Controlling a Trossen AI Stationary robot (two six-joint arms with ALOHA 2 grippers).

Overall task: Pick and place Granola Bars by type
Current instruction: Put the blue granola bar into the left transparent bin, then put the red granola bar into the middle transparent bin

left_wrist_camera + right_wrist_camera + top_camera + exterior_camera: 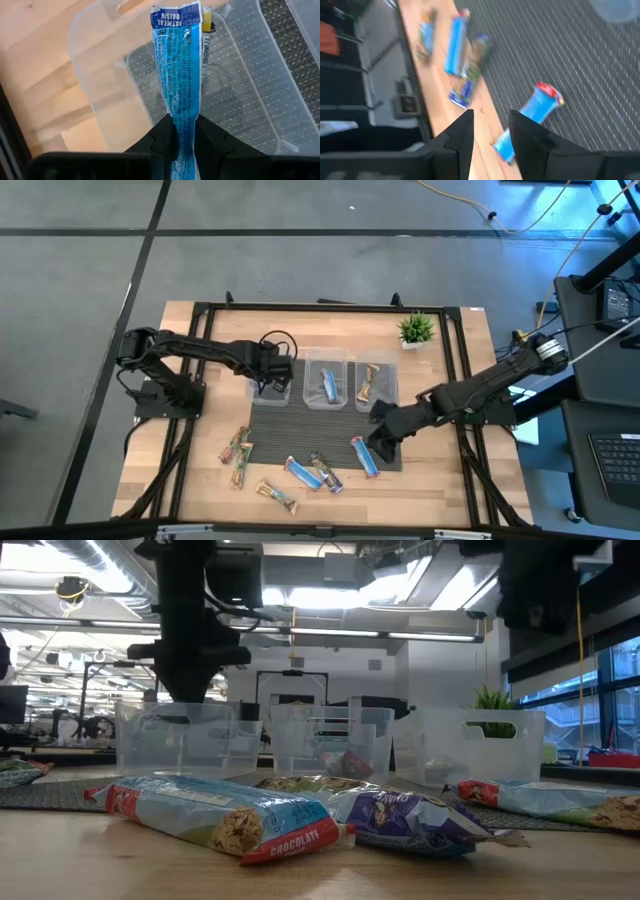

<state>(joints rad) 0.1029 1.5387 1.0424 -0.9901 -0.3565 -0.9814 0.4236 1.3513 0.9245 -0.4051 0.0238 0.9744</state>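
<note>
— Well, where does the left gripper (pixel 184 131) stand?

— Over the leftmost clear square plastic bin (pixel 271 387) on the dark ribbed mat (pixel 300 426). The high view hides its load; only the left wrist view shows its fingers clamped on a bright blue foil-wrapped granola bar (pixel 181 75), which hangs over that bin's open mouth.

— And the right gripper (pixel 491 132)?

— It hovers near the mat's right front, fingers narrowly parted with nothing between them, well above another blue bar with a red end (pixel 530 117). That bar lies on the mat's front edge.

— What about the rest?

— From above, the middle bin (pixel 326 385) and the right bin (pixel 375 384) each hold a bar, and loose bars lie on the wooden tabletop (pixel 200 330) in front. The low view alone reads "chocolate" on the nearest wrapper (pixel 225 817).
</note>
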